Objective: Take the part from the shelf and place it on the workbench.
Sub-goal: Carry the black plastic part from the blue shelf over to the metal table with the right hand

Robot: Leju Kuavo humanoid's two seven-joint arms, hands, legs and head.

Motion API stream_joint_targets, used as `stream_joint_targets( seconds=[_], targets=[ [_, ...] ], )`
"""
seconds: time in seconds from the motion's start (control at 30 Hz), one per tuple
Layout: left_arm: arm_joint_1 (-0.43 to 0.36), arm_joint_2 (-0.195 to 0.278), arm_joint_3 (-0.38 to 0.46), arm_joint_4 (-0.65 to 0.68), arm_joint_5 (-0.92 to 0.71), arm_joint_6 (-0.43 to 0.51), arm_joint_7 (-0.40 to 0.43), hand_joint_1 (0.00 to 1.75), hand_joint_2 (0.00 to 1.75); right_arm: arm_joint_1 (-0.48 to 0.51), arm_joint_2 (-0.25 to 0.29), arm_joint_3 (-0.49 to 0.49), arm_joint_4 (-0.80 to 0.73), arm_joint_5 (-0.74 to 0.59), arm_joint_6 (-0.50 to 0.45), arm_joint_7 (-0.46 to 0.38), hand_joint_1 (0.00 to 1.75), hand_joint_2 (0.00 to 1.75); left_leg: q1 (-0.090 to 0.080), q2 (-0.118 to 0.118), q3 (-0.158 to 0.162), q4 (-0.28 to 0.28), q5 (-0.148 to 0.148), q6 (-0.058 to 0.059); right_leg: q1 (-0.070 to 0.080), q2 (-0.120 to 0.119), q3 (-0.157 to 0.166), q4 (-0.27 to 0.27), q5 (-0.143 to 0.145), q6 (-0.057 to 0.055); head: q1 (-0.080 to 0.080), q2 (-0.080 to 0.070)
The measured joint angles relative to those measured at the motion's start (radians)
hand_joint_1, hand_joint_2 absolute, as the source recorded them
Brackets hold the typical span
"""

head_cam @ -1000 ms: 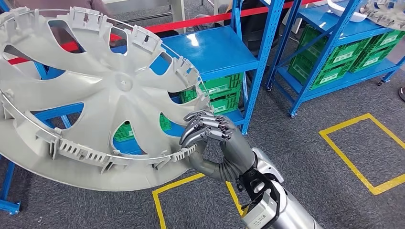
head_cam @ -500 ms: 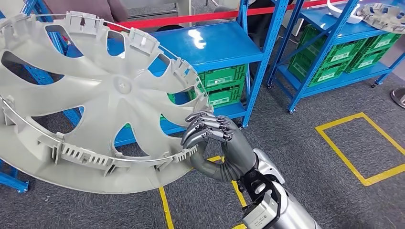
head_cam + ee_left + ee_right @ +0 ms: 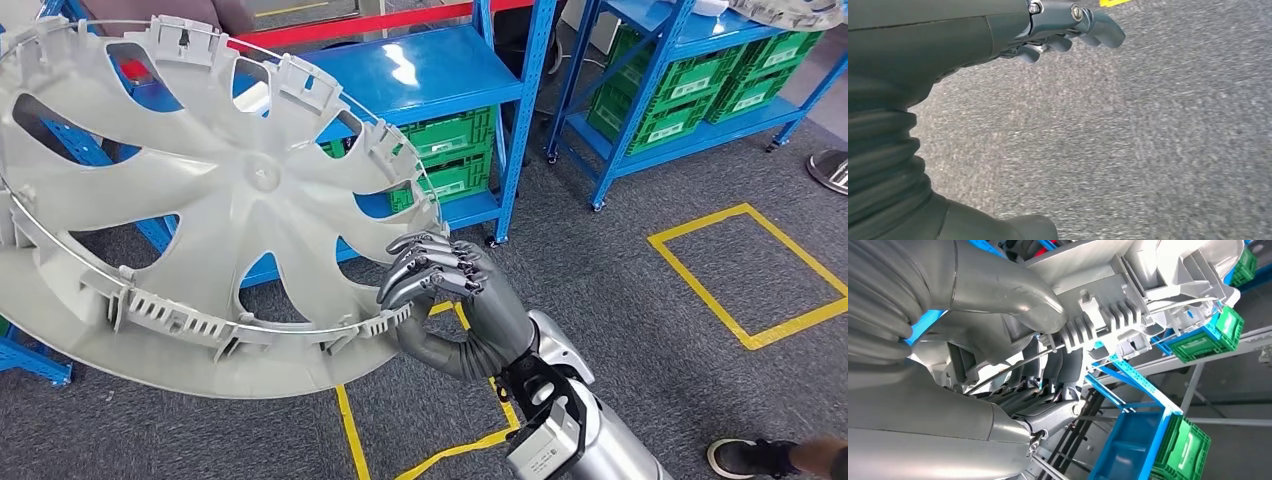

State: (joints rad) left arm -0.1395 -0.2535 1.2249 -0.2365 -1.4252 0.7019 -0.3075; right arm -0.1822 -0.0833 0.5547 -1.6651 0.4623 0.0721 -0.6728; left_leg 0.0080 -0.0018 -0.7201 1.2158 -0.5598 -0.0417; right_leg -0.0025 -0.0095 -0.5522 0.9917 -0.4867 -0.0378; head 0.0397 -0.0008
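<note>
At nine o'clock of the right hand [image 3: 437, 275] — grey wheel cover [image 3: 200, 210], rim pinched; behind, green crates [image 3: 455, 170] on blue shelf [image 3: 430, 75].

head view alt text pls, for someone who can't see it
The robot's right hand grips the rim of a large grey wheel cover, held up tilted with its ribbed inner side facing the camera. Behind it stand blue shelves with green crates, on a grey floor marked with yellow tape; a person's shoe is at the lower right.
</note>
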Motion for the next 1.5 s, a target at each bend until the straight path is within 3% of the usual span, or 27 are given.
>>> stream_joint_targets(
  seconds=[0.03,0.07,0.1,0.13,0.17,0.23,0.27,0.37,0.43,0.5,0.53,0.57,0.6,0.7,0.73,0.8,0.87,0.93,1.0,1.07,1.1,1.13,1.2,1.27,1.37,1.43,1.5],
  targets=[
    [0.000,0.000,0.000,0.000,0.000,0.000,0.000,0.00,1.75,0.001,0.000,0.000,0.000,0.000,0.000,0.000,1.75,1.75,0.001,0.000,-0.003,0.050,-0.016,-0.004,0.000,-0.001,-0.015,0.002,0.011,0.001,0.000,0.000],
    [0.000,0.001,0.000,0.000,0.000,0.000,0.000,0.00,1.75,0.002,0.000,0.000,0.000,0.000,0.000,0.001,1.75,1.75,0.002,0.000,0.007,0.074,-0.009,-0.006,0.000,-0.002,-0.031,0.006,0.022,0.003,0.000,0.000],
    [0.000,0.001,0.000,0.000,0.000,0.000,0.000,0.00,1.75,0.002,0.000,0.000,0.000,0.000,0.000,0.001,1.75,1.75,0.003,0.000,0.034,0.061,0.014,-0.007,-0.001,-0.002,-0.046,0.010,0.032,0.006,0.000,0.000],
    [0.000,0.002,0.000,0.000,0.000,0.000,0.000,0.00,1.75,0.003,0.000,0.000,0.000,0.000,0.000,0.001,1.75,1.75,0.003,0.000,0.077,0.016,0.040,-0.006,-0.001,-0.002,-0.060,0.015,0.041,0.009,-0.001,0.000],
    [-0.001,0.002,0.000,0.000,0.000,0.000,0.000,0.00,1.75,0.003,0.000,0.000,0.000,0.000,0.000,0.001,1.75,1.75,0.003,0.000,0.130,-0.055,0.047,-0.003,-0.001,-0.003,-0.073,0.019,0.049,0.013,-0.001,0.000],
    [-0.003,0.002,0.000,0.000,0.000,0.000,0.000,0.00,1.75,0.003,0.001,0.000,0.000,0.000,0.000,0.001,1.75,1.75,-0.002,-0.001,0.214,-0.181,0.030,0.009,0.000,-0.003,-0.087,0.024,0.063,0.024,0.000,0.000],
    [-0.003,0.002,0.000,0.000,0.000,0.000,0.000,0.00,1.75,0.003,0.001,0.000,0.000,0.000,0.000,0.000,1.75,1.75,-0.004,-0.002,0.230,-0.213,0.017,0.016,-0.001,-0.003,-0.089,0.024,0.070,0.030,-0.001,0.000],
    [-0.002,0.002,0.000,0.000,0.000,0.000,0.000,0.00,1.75,0.003,0.002,0.000,0.000,0.000,0.000,0.000,1.75,1.75,-0.004,0.001,0.223,-0.225,0.030,0.043,-0.003,-0.002,-0.097,0.030,0.073,0.048,-0.002,0.000],
    [-0.003,0.002,0.000,0.000,0.000,0.000,0.000,0.00,1.75,0.003,0.002,-0.001,0.000,0.000,0.000,0.000,1.75,1.75,-0.001,0.006,0.211,-0.229,0.049,0.059,-0.006,0.002,-0.124,0.096,0.010,0.058,0.000,0.000],
    [-0.002,0.002,0.000,0.000,0.000,0.000,0.000,0.00,1.75,0.004,0.001,-0.001,0.000,0.000,0.000,0.000,1.75,1.75,-0.002,0.007,0.191,-0.226,0.064,0.062,-0.008,0.005,-0.167,0.227,-0.078,0.066,0.002,0.000],
    [-0.001,0.002,0.000,0.000,0.000,0.000,0.000,0.00,1.75,0.004,0.001,-0.001,0.000,0.000,0.000,0.000,1.75,1.75,-0.002,0.007,0.180,-0.222,0.069,0.061,-0.008,0.005,-0.181,0.282,-0.101,0.069,0.002,0.000],
    [0.000,0.002,0.000,0.000,0.000,0.000,0.000,0.00,1.75,0.005,0.001,-0.001,0.000,0.000,0.000,0.001,1.75,1.75,-0.001,0.005,0.168,-0.217,0.074,0.059,-0.010,0.005,-0.179,0.306,-0.106,0.070,0.002,0.000],
    [0.000,0.002,0.000,0.000,0.000,0.000,-0.001,0.00,1.75,0.005,0.001,-0.001,0.000,0.007,-0.003,0.001,1.75,1.75,-0.001,0.002,0.159,-0.212,0.077,0.056,-0.011,0.005,-0.156,0.289,-0.093,0.071,0.002,0.000],
    [-0.001,0.000,0.000,0.000,0.006,0.000,-0.004,0.00,1.75,0.006,0.005,-0.001,-0.002,0.066,-0.029,0.018,1.75,1.75,0.001,-0.012,0.136,-0.194,0.085,0.045,-0.015,0.030,-0.019,0.096,-0.044,0.064,0.001,0.000],
    [-0.002,-0.002,0.000,0.000,0.008,0.000,-0.006,0.00,1.75,0.007,0.006,-0.001,-0.005,0.085,-0.036,0.027,1.75,1.75,0.001,-0.017,0.130,-0.190,0.088,0.039,-0.015,0.040,0.007,0.054,-0.040,0.060,0.002,0.000],
    [-0.001,-0.004,0.000,0.000,0.010,0.000,-0.007,0.00,1.75,0.009,0.011,-0.001,-0.010,0.103,-0.042,0.040,1.75,1.75,0.001,-0.029,0.122,-0.189,0.097,0.024,-0.010,0.044,0.013,0.037,-0.040,0.049,0.003,0.000],
    [0.002,-0.005,0.000,0.000,0.010,0.000,-0.006,0.00,1.75,0.009,0.017,-0.001,-0.015,0.109,-0.043,0.045,1.75,1.75,0.002,-0.034,0.112,-0.186,0.098,0.010,-0.012,0.030,0.007,0.031,-0.034,0.034,0.004,0.000],
    [0.003,-0.005,0.000,0.000,0.009,0.000,-0.006,0.00,1.75,0.009,0.022,-0.001,-0.019,0.110,-0.043,0.046,1.75,1.75,0.004,-0.023,0.087,-0.132,0.058,0.000,-0.016,0.013,0.002,0.027,-0.025,0.019,0.000,0.000],
    [0.002,-0.005,0.000,0.000,0.008,0.000,-0.004,0.00,1.75,0.009,0.025,-0.001,-0.020,0.111,-0.043,0.045,1.75,1.75,0.005,-0.010,0.038,-0.008,-0.012,-0.009,-0.013,-0.002,-0.005,0.027,-0.021,0.011,-0.004,0.000],
    [0.004,-0.005,0.000,0.001,0.007,0.000,0.000,0.00,1.75,0.009,0.025,-0.001,-0.020,0.111,-0.042,0.045,1.75,1.75,0.005,-0.007,0.009,0.080,-0.041,-0.013,-0.010,-0.019,-0.011,0.028,-0.017,0.007,-0.005,0.000],
    [0.004,-0.005,0.000,0.001,0.007,0.000,0.001,0.00,1.75,0.009,0.025,-0.001,-0.020,0.112,-0.041,0.045,1.75,1.75,0.005,-0.005,0.020,0.074,-0.029,-0.012,-0.008,-0.027,-0.013,0.029,-0.016,0.007,-0.005,0.000],
    [0.004,-0.005,0.000,0.001,0.007,0.000,0.002,0.00,1.75,0.008,0.026,-0.001,-0.020,0.112,-0.040,0.045,1.75,1.75,0.004,-0.001,0.049,0.029,-0.002,-0.008,-0.006,-0.035,-0.014,0.030,-0.016,0.007,-0.005,0.000],
    [0.003,-0.004,0.000,0.001,0.007,0.000,0.002,0.00,1.75,0.007,0.028,-0.001,-0.020,0.112,-0.039,0.044,1.75,1.75,-0.004,0.028,0.132,-0.111,0.046,0.005,-0.001,-0.050,-0.014,0.031,-0.015,0.009,-0.005,0.000],
    [0.001,-0.004,0.000,0.001,0.007,0.000,0.002,0.00,1.75,0.005,0.029,-0.001,-0.020,0.111,-0.039,0.043,1.75,1.75,-0.016,0.052,0.174,-0.193,0.061,0.021,0.002,-0.066,-0.016,0.031,-0.012,0.016,-0.005,0.000],
    [0.002,-0.004,0.000,0.001,0.007,0.000,0.002,0.00,1.75,0.003,0.030,-0.001,-0.020,0.111,-0.038,0.042,1.75,1.75,-0.016,0.036,0.169,-0.210,0.068,0.039,0.003,-0.080,-0.017,0.031,-0.009,0.032,-0.008,0.000],
    [0.001,-0.005,0.000,0.001,0.007,0.000,0.000,0.00,1.75,0.002,0.030,-0.001,-0.020,0.112,-0.037,0.041,1.75,1.75,-0.008,0.020,0.166,-0.221,0.081,0.053,0.002,-0.049,-0.037,0.076,-0.043,0.042,-0.006,0.000],
    [-0.001,-0.005,0.000,0.001,0.008,0.000,-0.002,0.00,1.75,0.002,0.030,-0.001,-0.020,0.112,-0.036,0.039,1.75,1.75,-0.005,0.004,0.159,-0.222,0.089,0.060,-0.003,-0.008,-0.090,0.195,-0.109,0.048,-0.005,0.000]
  ],
)
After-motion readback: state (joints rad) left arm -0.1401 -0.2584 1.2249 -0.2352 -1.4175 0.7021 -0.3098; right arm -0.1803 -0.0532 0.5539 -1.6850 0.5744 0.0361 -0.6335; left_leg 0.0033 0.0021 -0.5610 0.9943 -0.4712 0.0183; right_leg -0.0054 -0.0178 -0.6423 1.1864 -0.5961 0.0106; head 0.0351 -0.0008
